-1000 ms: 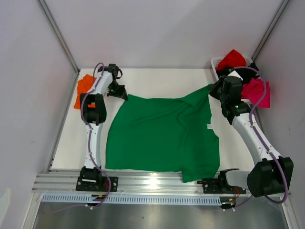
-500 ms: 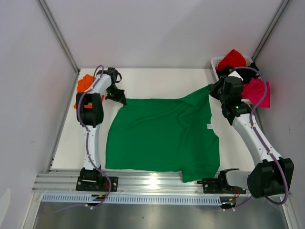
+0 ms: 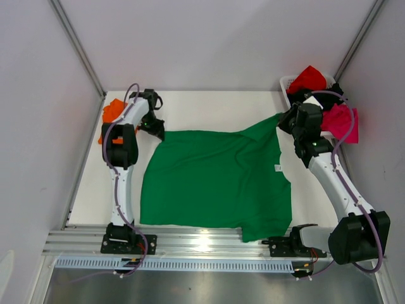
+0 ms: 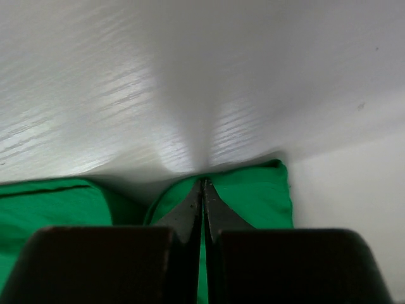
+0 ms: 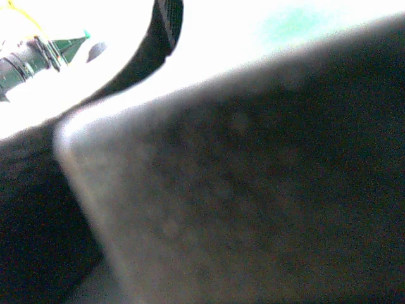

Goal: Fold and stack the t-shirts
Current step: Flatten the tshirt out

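Most of this view is taken up by a dark, badly blurred mass (image 5: 253,190) that is too close to the lens to name. Its upper edge is paler and greyish; it rises on a slant from the left-hand side to the upper right corner and turns down in a rounded corner at the left. Above that edge everything is burnt out to white, with a pale green patch (image 5: 297,22) near the top, too washed out to identify. A curved black strip (image 5: 166,25) drops from the top edge. At the far left is a dark cylindrical part (image 5: 31,60) with a green pointed tip, and a thin yellow line (image 5: 19,12) runs above it.
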Robot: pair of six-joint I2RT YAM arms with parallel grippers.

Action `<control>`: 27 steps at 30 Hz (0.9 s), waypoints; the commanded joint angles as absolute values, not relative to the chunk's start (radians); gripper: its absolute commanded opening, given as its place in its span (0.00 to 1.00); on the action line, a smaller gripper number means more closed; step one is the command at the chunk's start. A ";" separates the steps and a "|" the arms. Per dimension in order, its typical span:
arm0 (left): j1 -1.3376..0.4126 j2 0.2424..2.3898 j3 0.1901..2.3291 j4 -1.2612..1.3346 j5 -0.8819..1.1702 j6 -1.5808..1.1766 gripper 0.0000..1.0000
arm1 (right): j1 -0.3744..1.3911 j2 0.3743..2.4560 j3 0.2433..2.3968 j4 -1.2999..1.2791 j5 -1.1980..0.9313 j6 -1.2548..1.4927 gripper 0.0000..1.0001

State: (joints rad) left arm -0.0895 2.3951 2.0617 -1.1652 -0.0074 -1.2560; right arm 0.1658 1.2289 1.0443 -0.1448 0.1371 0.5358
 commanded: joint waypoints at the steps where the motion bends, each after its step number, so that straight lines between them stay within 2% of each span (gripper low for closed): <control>1: -0.094 2.321 2.123 -1.239 -0.100 -1.244 0.01 | 0.158 1.245 1.054 -0.087 0.118 0.552 0.03; 8: -0.101 2.247 2.111 -1.240 -0.091 -1.241 0.01 | 0.161 1.261 1.045 -0.071 0.110 0.561 0.03; 12: -0.106 2.145 2.053 -1.100 -0.074 -1.243 0.04 | 0.164 1.275 1.045 -0.067 0.106 0.561 0.03; 14: -0.104 2.120 2.039 -1.016 -0.052 -1.230 0.13 | 0.166 1.278 1.045 -0.064 0.101 0.563 0.03; 17: -0.106 2.164 2.055 -0.963 -0.008 -1.203 0.21 | 0.167 1.281 1.046 -0.058 0.101 0.563 0.03; 22: -0.113 2.279 2.080 -0.957 0.127 -1.190 0.20 | 0.169 1.307 1.049 -0.042 0.080 0.563 0.03; 27: -0.126 2.272 1.999 -0.884 0.152 -1.195 0.20 | 0.181 1.419 1.078 -0.025 -0.061 0.555 0.03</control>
